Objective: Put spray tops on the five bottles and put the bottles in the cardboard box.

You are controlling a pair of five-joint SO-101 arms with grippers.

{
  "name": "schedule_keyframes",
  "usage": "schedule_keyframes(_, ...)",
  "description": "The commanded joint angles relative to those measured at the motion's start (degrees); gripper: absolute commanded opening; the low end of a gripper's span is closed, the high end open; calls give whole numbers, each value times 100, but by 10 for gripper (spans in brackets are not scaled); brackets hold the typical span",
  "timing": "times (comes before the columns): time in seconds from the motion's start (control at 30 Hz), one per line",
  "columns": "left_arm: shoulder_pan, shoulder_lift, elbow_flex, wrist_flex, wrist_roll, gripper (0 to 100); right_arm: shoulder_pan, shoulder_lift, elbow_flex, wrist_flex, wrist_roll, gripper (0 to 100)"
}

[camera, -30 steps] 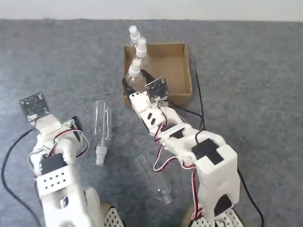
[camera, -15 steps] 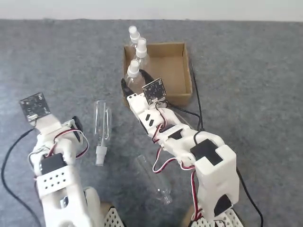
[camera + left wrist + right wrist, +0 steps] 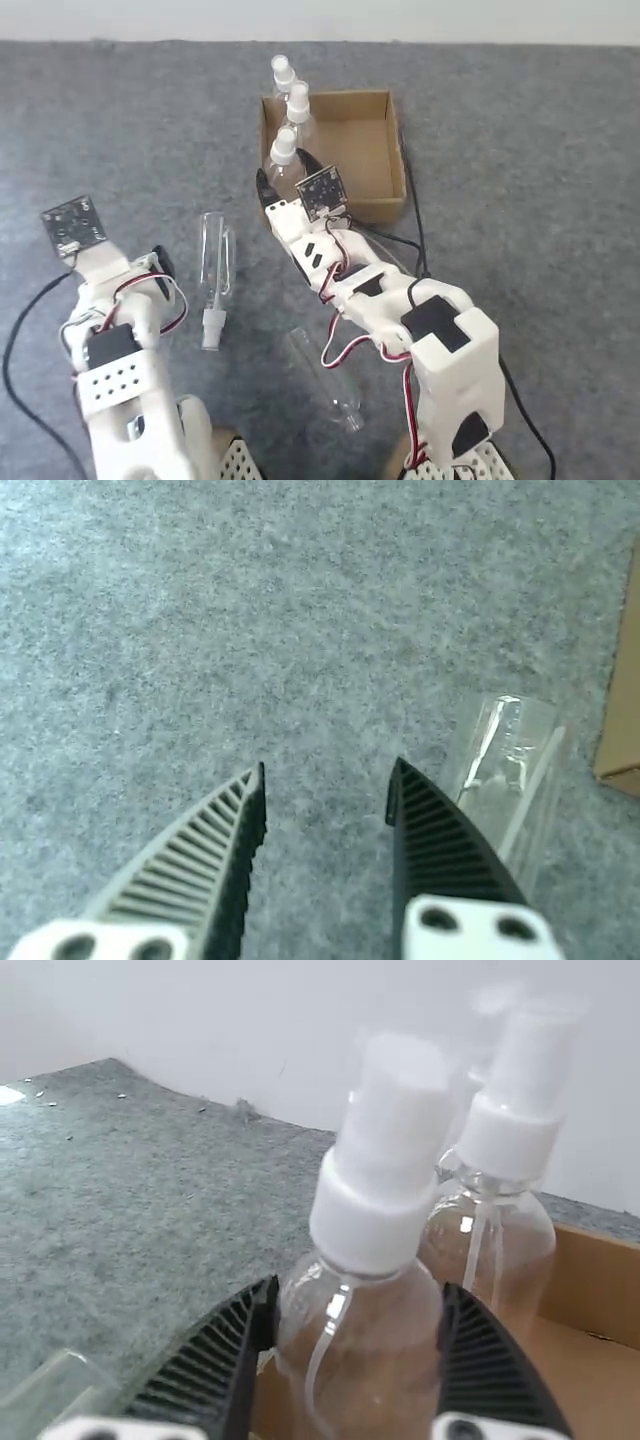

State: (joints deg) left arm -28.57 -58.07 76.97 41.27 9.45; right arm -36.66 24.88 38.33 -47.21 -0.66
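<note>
R pincer (image 3: 357,1308) opening around capped bottle (image 3: 284,160), upright at near-left corner of cardboard box (image 3: 398,165). Two more capped bottles (image 3: 297,108) upright behind it, along same wall. L pincer (image 3: 329,770) released, jaws apart, low over grey bench (image 3: 520,200), just beside lying capped bottle (image 3: 215,262). Bare-necked bottle (image 3: 322,372) lies on bench by R arm's base.

The grey, carpet-like desk (image 3: 520,150) carries a cardboard box (image 3: 330,97) at twelve o'clock — plus a capped bottle (image 3: 215,265) lying toward nine and an uncapped bottle (image 3: 325,375) lying near six.
</note>
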Motion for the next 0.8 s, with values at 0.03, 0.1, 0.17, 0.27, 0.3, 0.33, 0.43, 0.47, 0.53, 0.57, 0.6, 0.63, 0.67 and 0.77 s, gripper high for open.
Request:
schedule_keyframes(0.03,44,-88,-31,-149,-44,189,-66,-110,-229,66,44,211)
schedule_keyframes(0.1,44,-88,-31,-149,-44,189,-66,-119,-229,66,44,212)
schedule_keyframes(0.17,44,-88,-31,-149,-44,189,-75,-119,-229,66,44,213)
schedule_keyframes(0.27,44,-88,-31,-149,-44,189,-110,-119,-229,66,44,213)
schedule_keyframes(0.3,44,-88,-31,-149,-44,189,-119,-119,-229,75,44,214)
schedule_keyframes(0.33,44,-88,-31,-149,-44,189,-127,-119,-229,75,44,214)
schedule_keyframes(0.43,44,-88,-31,-149,-44,189,-127,-119,-229,75,44,214)
schedule_keyframes(0.47,44,-88,-31,-149,-44,189,-127,-119,-229,75,44,214)
schedule_keyframes(0.53,44,-88,-31,-149,-44,189,-119,-119,-229,75,44,214)
schedule_keyframes(0.57,44,-88,-31,-193,-44,189,-119,-119,-229,75,44,214)
schedule_keyframes(0.6,44,-88,-13,-246,-44,189,-119,-119,-229,75,44,214)
schedule_keyframes(0.63,44,-79,-4,-281,-44,189,-119,-119,-229,75,44,214)
schedule_keyframes(0.67,44,-88,40,-316,-44,189,-119,-119,-229,75,44,214)
schedule_keyframes(0.77,44,-88,66,-396,-35,189,-119,-119,-229,75,44,214)
